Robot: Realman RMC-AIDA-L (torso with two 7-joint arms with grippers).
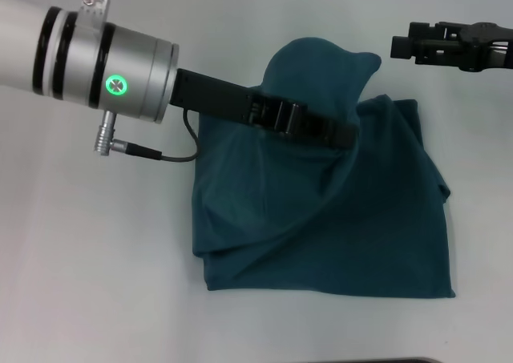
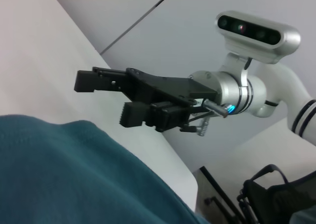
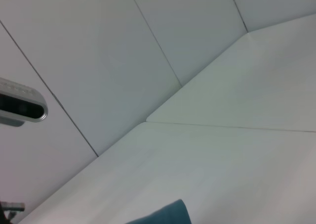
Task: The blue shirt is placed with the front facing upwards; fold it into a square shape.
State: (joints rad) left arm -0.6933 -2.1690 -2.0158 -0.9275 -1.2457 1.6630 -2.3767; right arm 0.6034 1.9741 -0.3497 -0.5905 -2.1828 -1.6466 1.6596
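It looked like a robot test room or lab rather than anyone's home. The work surface was a plain white table (image 1: 96, 243), bare and matte, and behind it stood pale panelled walls (image 3: 98, 46) with thin dark seams running between the panels. A white robot arm with a grey wrist camera (image 2: 256, 31) reached over the table. Low beside it I could make out some dark framed gear (image 2: 266, 194), though I couldn't tell what it was.

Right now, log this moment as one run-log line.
blue shirt: partly folded, one end lifted | left gripper: over shirt, gripping raised fabric | right gripper: off shirt, above table
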